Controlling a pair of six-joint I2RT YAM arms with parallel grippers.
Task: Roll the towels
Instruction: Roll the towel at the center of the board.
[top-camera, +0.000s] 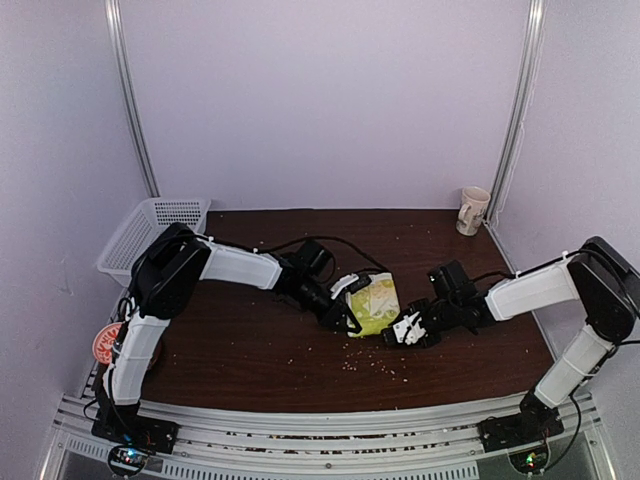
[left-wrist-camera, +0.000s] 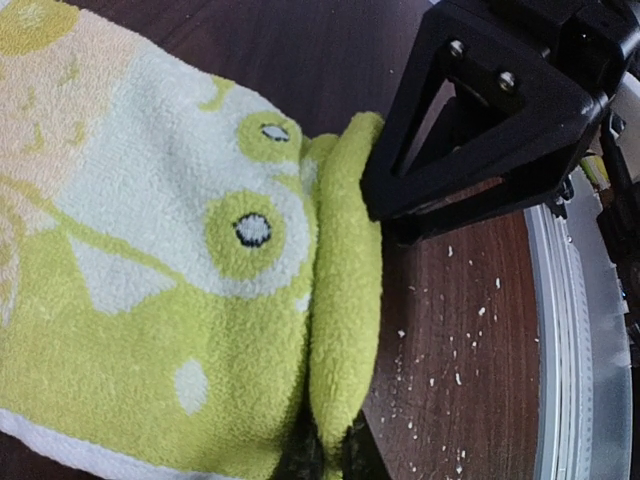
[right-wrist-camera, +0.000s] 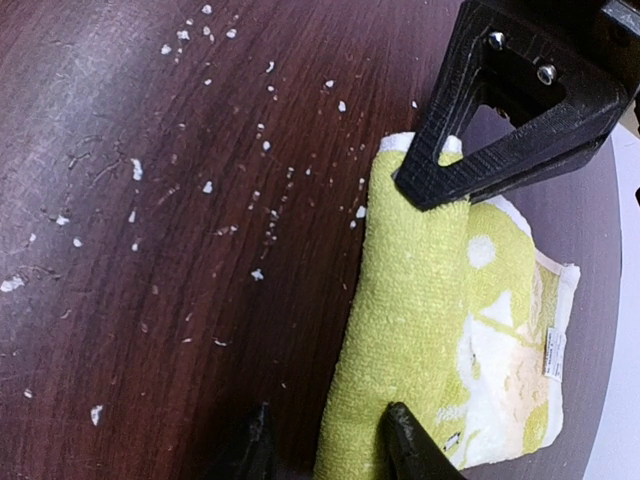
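The yellow-green towel (top-camera: 375, 300) lies in the middle of the bench (top-camera: 250, 340), between the two end effectors. Its rolled edge (right-wrist-camera: 410, 300) is on the near side, with the long axis running left to right. The left end effector (top-camera: 351, 323) is closed on the left end of the roll, and cloth hides its lower finger. The right end effector (top-camera: 408, 330) stands partly apart around the right end. Whether it presses the cloth, I cannot tell.

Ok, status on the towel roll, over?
Left gripper shut on yellow-green towel. Right gripper straddles its rolled edge, grip unclear. Towel partly rolled. Nothing in the way, only crumbs.
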